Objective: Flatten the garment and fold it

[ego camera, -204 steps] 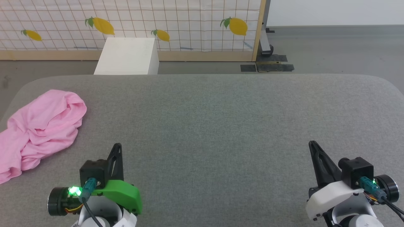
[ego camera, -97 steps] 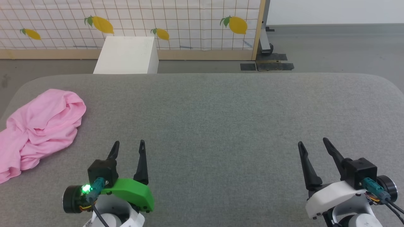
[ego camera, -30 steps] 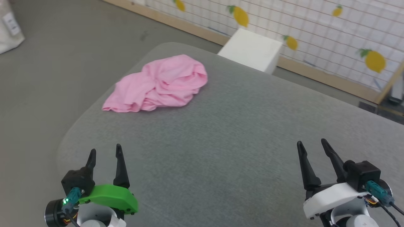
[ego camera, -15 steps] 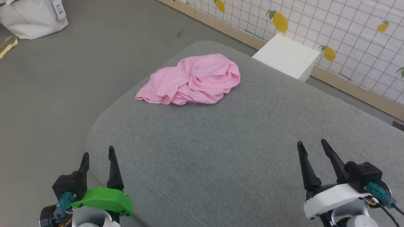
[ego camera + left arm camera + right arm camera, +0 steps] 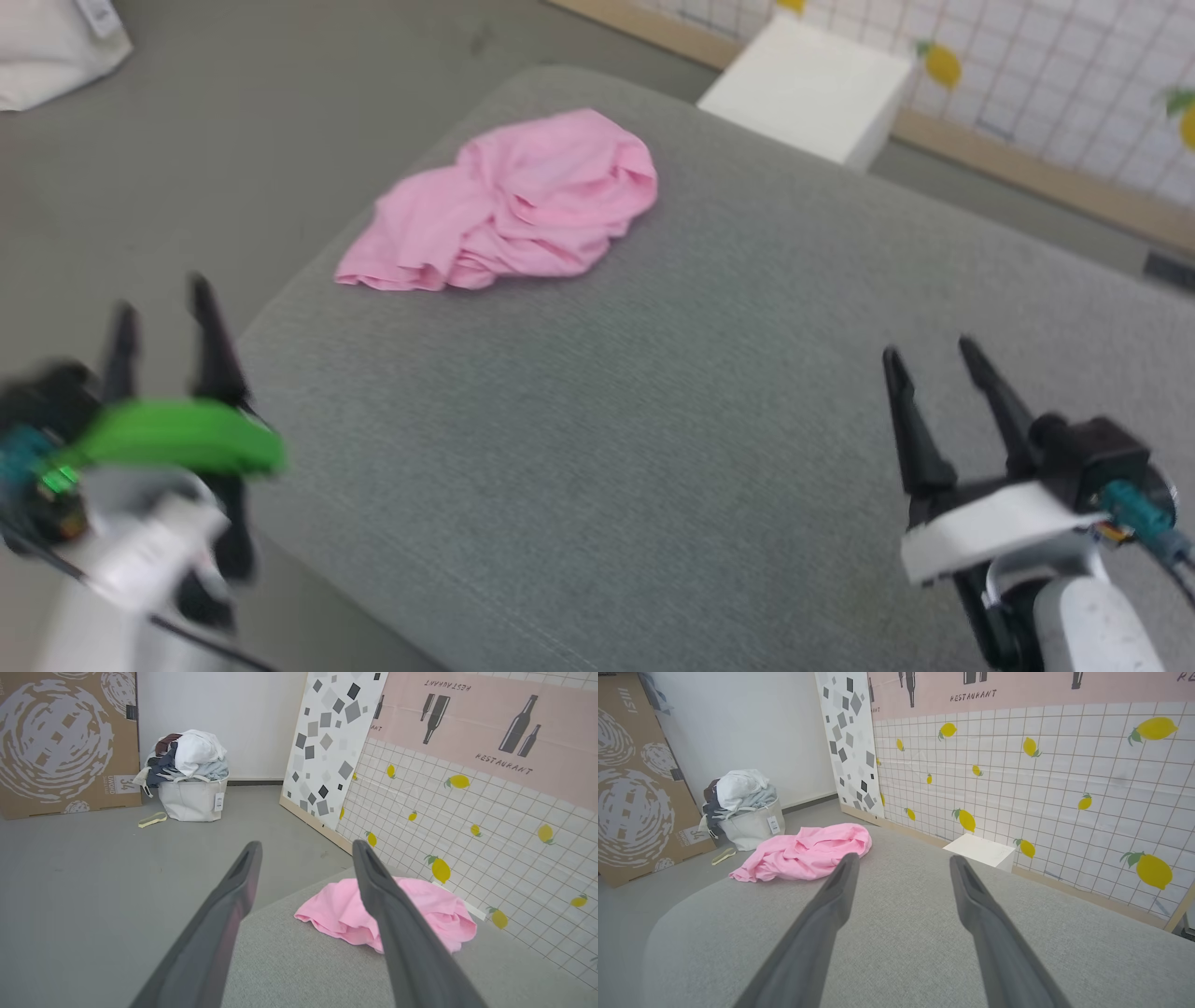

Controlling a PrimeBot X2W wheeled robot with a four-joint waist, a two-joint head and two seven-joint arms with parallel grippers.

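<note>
The garment (image 5: 509, 201) is a light pink piece of thin, soft cloth, bunched into a crumpled, twisted heap. It lies upper left of centre in the head view, near a rounded corner of the grey cushion (image 5: 653, 420). A flatter flap trails to the heap's lower left, close to the cushion's edge. In the right wrist view the garment (image 5: 803, 854) sits left of centre.
</note>
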